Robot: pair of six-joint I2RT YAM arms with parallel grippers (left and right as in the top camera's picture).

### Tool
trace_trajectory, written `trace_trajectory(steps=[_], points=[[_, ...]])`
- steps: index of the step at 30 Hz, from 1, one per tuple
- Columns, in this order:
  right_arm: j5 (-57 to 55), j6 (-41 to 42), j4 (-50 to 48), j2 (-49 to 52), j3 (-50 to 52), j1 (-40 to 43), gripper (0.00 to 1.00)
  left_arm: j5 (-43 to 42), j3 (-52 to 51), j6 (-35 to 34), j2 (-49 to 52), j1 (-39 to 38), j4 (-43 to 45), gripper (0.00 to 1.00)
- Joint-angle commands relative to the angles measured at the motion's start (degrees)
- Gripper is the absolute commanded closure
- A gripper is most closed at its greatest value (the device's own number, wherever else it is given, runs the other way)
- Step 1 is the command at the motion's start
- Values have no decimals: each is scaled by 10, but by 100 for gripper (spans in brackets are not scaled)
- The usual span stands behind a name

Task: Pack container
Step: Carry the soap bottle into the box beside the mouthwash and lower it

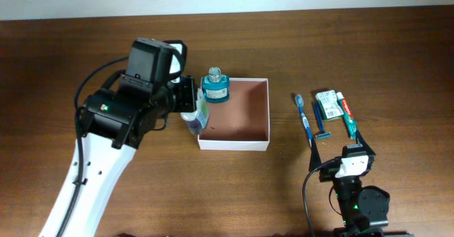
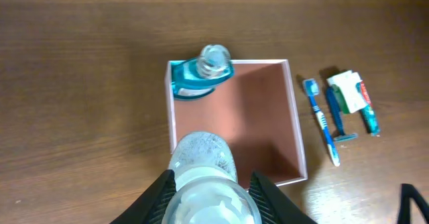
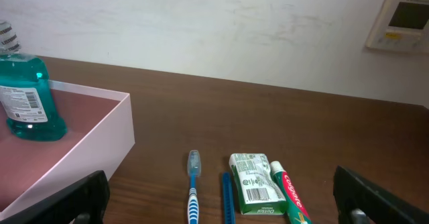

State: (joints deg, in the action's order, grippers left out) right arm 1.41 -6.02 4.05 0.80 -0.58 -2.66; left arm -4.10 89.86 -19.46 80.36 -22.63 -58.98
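The container (image 1: 269, 116) is a square white-walled box with a reddish-brown inside, at the table's middle. A teal mouthwash bottle (image 1: 216, 87) stands upright in its back left corner. My left gripper (image 1: 191, 109) is shut on a clear bottle (image 1: 196, 118) and holds it over the container's left wall near the front corner. In the left wrist view the clear bottle (image 2: 203, 174) fills the jaws (image 2: 209, 198) above the container (image 2: 296, 127), with the mouthwash bottle (image 2: 201, 76) beyond. My right gripper (image 1: 340, 150) is open and empty, above the table in front of the toiletries.
Right of the container lie a blue toothbrush (image 1: 303, 120), a blue razor (image 1: 319, 121), a green-and-white packet (image 1: 326, 103) and a toothpaste tube (image 1: 346, 113). They show in the right wrist view between the wide jaws (image 3: 221, 187). A white wall stands behind the table.
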Motion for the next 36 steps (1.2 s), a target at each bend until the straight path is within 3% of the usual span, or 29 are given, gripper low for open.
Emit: trace_trajectory(steps=[1, 36], points=[[3, 0, 2, -6, 3, 5, 2, -4, 20, -24, 5, -16, 17, 65], [3, 0, 2, -6, 3, 5, 2, 158, 20, -54, 162, -92, 72, 65]])
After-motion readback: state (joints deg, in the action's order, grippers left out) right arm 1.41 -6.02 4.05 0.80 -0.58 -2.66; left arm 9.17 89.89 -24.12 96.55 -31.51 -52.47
